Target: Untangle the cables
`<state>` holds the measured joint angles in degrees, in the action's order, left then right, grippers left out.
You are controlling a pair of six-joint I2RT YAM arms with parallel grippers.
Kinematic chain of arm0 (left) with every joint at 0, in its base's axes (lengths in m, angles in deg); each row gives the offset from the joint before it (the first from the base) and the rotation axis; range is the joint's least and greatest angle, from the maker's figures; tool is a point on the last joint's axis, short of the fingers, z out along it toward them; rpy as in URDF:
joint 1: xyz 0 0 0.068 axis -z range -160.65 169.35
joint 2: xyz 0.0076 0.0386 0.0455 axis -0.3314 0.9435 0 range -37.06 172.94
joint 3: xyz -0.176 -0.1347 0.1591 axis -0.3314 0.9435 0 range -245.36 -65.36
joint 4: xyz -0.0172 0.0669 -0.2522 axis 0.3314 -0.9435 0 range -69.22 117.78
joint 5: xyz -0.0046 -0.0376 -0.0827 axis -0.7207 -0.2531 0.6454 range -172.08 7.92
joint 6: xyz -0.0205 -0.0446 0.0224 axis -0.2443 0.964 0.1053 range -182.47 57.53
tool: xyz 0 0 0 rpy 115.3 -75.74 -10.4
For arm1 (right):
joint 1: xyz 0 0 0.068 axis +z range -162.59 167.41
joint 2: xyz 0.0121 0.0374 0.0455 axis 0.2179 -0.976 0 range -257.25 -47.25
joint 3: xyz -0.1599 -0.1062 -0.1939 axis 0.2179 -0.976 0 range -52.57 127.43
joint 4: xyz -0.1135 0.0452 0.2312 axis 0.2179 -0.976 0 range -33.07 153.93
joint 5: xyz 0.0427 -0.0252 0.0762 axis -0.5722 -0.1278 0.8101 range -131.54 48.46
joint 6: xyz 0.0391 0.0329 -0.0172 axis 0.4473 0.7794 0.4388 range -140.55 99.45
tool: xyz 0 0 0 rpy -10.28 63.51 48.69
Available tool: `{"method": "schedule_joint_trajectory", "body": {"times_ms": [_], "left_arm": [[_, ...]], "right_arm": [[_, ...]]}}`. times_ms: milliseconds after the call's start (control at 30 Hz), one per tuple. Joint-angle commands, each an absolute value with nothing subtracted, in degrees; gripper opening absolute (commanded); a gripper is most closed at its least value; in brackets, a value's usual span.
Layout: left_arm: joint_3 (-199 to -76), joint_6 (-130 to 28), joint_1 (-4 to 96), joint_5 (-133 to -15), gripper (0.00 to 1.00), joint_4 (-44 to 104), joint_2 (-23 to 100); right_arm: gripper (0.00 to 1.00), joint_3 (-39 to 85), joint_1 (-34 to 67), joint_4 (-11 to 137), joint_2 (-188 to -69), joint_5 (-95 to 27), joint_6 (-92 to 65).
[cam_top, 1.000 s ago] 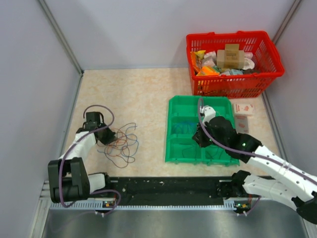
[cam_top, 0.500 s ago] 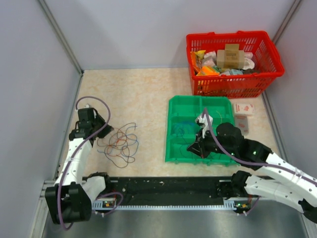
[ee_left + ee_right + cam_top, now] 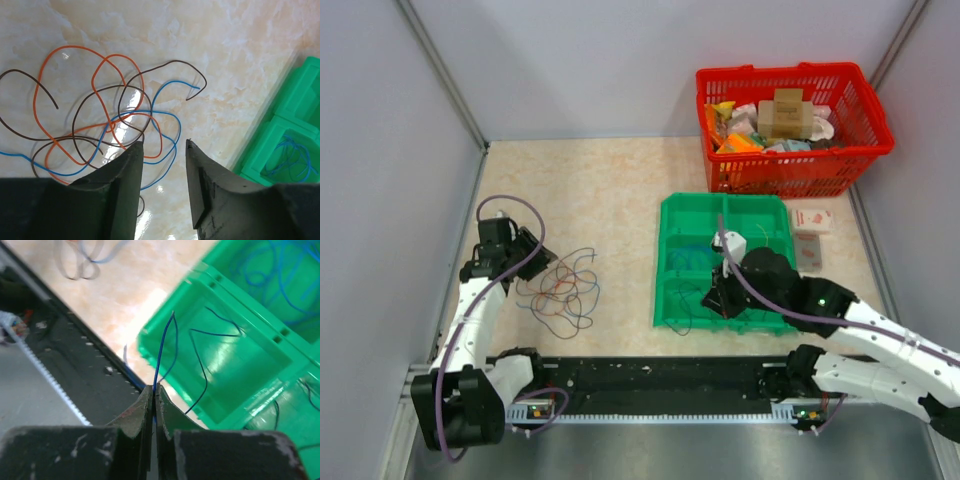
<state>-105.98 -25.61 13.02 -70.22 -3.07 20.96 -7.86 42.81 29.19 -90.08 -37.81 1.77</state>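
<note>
The left gripper [image 3: 164, 145] was held parted above the tangled cables [image 3: 115, 120]; a blue wire [image 3: 158, 360] was pinched by the right gripper [image 3: 153, 387] over the green tray [image 3: 145, 340].

1. Left arm: it has risen a little. The left claw [image 3: 162, 147] has drawn back upward from the cables [image 3: 560, 290] and now stands above the pile's left part.
2. Left claw jaws: these were closed and have now parted, with nothing between them.
3. Right arm: the right claw [image 3: 154, 387], clamped on a blue cable [image 3: 156, 375], has shifted from the middle of the tray [image 3: 665, 260] toward its near edge.
</note>
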Motion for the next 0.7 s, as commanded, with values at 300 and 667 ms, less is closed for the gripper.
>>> {"method": "schedule_joint_trajectory", "body": {"times_ms": [300,667], "left_arm": [[-104.21,-27.23,12.85,-70.30,0.59,-2.72,21.74],[-106.23,-27.14,12.94,-72.94,0.55,-3.77,31.57]], "right_arm": [[0.00,1.03,34.34,24.03,-111.65,-43.57,0.98],[0.22,2.18,36.80,24.73,-119.59,-44.09,-1.57]]}}
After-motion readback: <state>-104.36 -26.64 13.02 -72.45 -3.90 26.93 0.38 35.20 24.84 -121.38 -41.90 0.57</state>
